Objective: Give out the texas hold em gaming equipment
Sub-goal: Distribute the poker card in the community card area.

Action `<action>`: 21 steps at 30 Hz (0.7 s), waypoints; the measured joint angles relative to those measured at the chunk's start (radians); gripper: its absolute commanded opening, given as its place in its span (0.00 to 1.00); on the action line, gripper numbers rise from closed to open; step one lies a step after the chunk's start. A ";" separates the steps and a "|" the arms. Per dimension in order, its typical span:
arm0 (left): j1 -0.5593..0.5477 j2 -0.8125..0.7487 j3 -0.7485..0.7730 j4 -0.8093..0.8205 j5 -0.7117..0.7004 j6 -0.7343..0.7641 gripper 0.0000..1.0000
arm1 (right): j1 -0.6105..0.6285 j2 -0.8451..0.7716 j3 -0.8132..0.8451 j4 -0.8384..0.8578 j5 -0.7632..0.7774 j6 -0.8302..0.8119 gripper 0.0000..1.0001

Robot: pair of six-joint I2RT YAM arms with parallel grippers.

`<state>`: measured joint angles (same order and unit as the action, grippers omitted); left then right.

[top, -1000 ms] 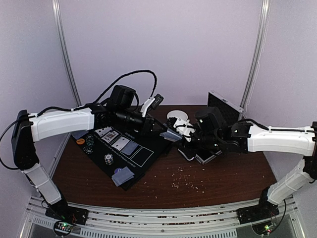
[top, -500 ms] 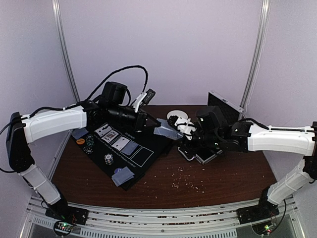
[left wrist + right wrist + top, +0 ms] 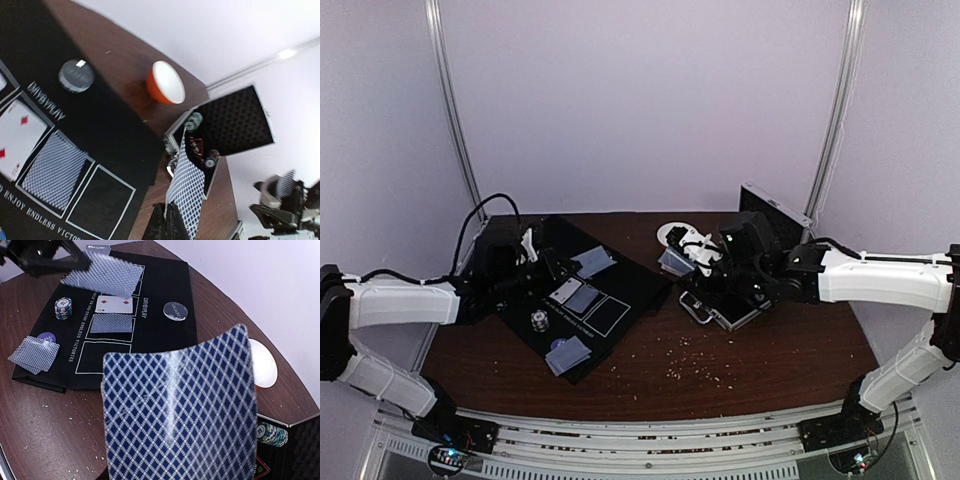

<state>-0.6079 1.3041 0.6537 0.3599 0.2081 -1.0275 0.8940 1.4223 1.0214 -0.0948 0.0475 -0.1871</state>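
One card (image 3: 187,182) is gripped in the closed left claw (image 3: 166,224) above the black mat (image 3: 630,280), and a second card (image 3: 180,405) is gripped in the closed right claw (image 3: 688,258) well apart from it. On the mat are seen two single cards (image 3: 113,303), two overlapped cards (image 3: 34,353), one chip stack (image 3: 63,308) and two discs (image 3: 176,311).

Brown table (image 3: 770,350), pale lilac walls (image 3: 650,100)

**Left arm pulls back with a card**

We see the left gripper (image 3: 560,268) has swung away from the middle of the table. It now hangs low over the far part of the black mat (image 3: 620,290). The card (image 3: 592,262) pinched in it has travelled along and is now well apart from the right gripper (image 3: 695,262), which it met a second ago. The second card (image 3: 672,263), in the right gripper's grip, now shows by itself. The left arm now covers the mat's left end.
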 measured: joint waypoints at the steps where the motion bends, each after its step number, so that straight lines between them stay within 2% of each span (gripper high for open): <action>1: -0.009 0.024 -0.023 0.008 -0.040 -0.041 0.00 | 0.000 0.000 0.000 0.000 -0.001 0.001 0.39; 7: -0.095 0.168 -0.034 0.026 -0.192 -0.209 0.00 | 0.000 0.000 0.000 0.000 -0.005 0.003 0.39; 13: -0.129 0.288 -0.018 0.035 -0.232 -0.327 0.00 | 0.000 -0.001 -0.009 0.001 -0.007 0.003 0.39; 21: -0.138 0.395 -0.005 0.037 -0.238 -0.395 0.00 | 0.000 -0.001 -0.013 0.000 -0.008 0.002 0.39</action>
<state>-0.7464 1.6989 0.6483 0.3969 -0.0299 -1.4227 0.8940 1.4216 1.0080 -0.0944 0.0399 -0.1848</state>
